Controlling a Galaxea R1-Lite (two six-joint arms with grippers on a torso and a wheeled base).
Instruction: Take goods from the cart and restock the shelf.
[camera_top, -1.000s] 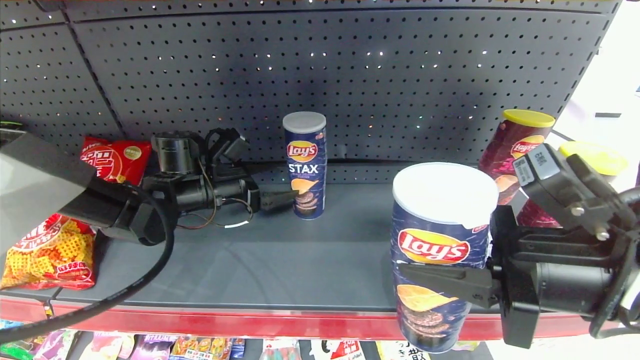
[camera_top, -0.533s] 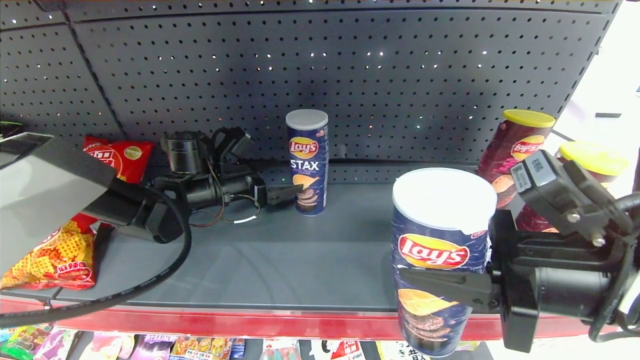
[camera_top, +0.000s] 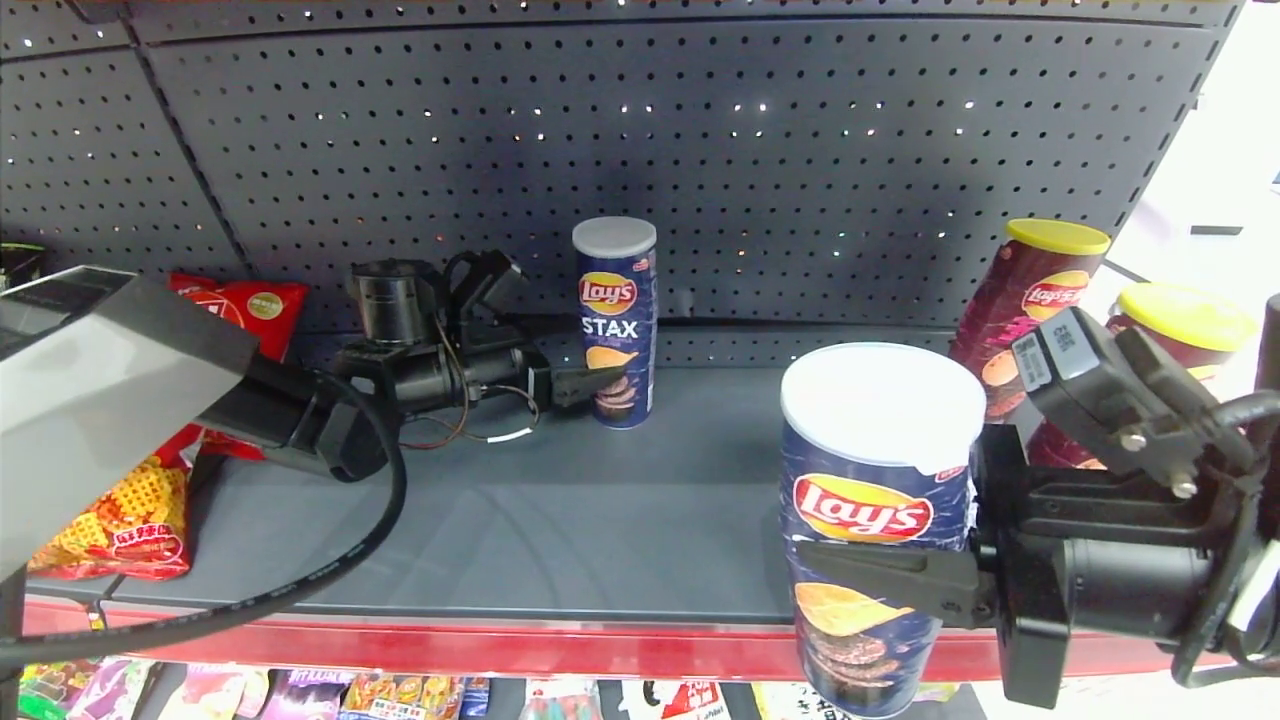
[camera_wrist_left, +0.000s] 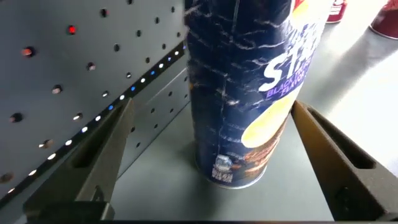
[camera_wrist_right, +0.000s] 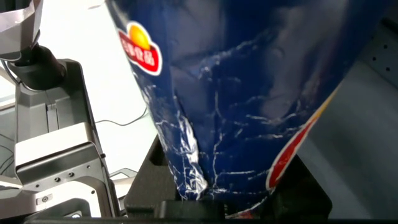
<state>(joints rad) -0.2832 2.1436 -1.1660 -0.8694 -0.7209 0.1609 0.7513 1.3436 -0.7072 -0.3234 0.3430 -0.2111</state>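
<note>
My left hand (camera_top: 603, 381) is far back on the shelf (camera_top: 560, 520), close to the gray wall with little holes (camera_top: 700, 130). It is open wide. The back can (camera_top: 614, 320), a tall blue chip can with a gray lid, stands straight up on the shelf between my two left fingers (camera_wrist_left: 106, 155). From the left wrist view I see one finger on each side of it, with a small gap on both sides, so they are not squeezing it. My right hand (camera_top: 872, 578) is closed tight on the front can (camera_top: 880, 500), another blue chip can, this one with a white lid. I hold it up in the air on the right, by the shelf's red front edge (camera_top: 600, 648). I cannot tell if it is over the shelf or just in front of it. Behind my right hand two dark red cans with yellow lids (camera_top: 1040, 280) stand close to each other. On the left side of the shelf a red snack bag (camera_top: 240, 310) leans near the wall, and a red and yellow snack bag (camera_top: 120, 520) lies near the front.
</note>
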